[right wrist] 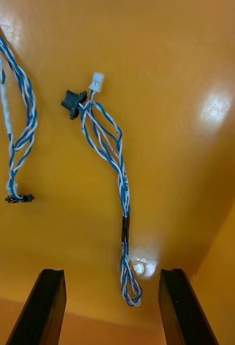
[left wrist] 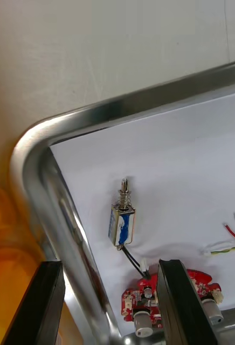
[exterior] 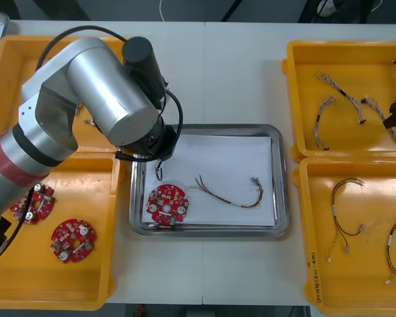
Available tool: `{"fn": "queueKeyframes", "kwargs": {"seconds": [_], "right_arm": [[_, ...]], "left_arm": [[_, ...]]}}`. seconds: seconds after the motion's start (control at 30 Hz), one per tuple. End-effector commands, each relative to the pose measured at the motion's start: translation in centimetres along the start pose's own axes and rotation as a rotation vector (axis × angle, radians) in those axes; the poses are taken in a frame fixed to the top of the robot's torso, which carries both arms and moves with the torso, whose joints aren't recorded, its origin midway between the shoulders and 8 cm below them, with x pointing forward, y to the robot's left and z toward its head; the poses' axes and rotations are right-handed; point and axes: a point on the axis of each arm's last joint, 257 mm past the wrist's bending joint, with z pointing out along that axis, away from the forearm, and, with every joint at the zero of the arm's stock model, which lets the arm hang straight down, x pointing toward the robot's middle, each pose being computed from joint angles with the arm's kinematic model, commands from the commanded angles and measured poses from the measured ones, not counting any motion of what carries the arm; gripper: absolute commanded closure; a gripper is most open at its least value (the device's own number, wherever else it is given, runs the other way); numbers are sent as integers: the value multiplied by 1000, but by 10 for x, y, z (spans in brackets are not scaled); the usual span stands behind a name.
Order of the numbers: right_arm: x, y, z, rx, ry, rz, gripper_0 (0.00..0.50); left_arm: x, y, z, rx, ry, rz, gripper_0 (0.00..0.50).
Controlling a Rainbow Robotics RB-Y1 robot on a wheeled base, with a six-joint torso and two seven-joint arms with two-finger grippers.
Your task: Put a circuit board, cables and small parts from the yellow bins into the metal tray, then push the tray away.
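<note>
The metal tray (exterior: 282, 198), white inside, holds a round red circuit board (exterior: 167, 203), a red and yellow cable (exterior: 232, 192) and a small metal part (left wrist: 123, 218). My left gripper (exterior: 160, 160) hangs open over the tray's back left corner. In the left wrist view the left gripper (left wrist: 106, 304) is above the small metal part, which lies wired to the red circuit board on the white liner beside the tray rim (left wrist: 123, 108). My right gripper (right wrist: 112, 307) is open over the far right yellow bin (exterior: 303, 59). A twisted blue and white cable (right wrist: 120, 178) lies below and ahead of its fingers.
Two more circuit boards (exterior: 33, 203) (exterior: 73, 239) lie in the near left bin (exterior: 53, 284). Several blue and white cables (exterior: 323, 119) lie in the far right bin. Red and yellow cables (exterior: 346, 211) lie in the near right bin. A second blue and white cable (right wrist: 15, 118) lies nearby.
</note>
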Motion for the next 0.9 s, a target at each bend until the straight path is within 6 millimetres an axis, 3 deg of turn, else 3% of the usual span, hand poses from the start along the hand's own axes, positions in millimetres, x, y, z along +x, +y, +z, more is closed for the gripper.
{"fn": "queueKeyframes", "kwargs": {"seconds": [0.03,0.67,0.9], "right_arm": [[-29,1,-13,25,-49,-42,0],[-23,-5,16,62,-59,-13,0],[-19,-2,31,53,-71,15,0]], "left_arm": [[-18,-4,-37,37,-60,-34,0],[-45,96,-90,-58,-123,-269,0],[-49,126,-92,-79,-122,-376,0]]}}
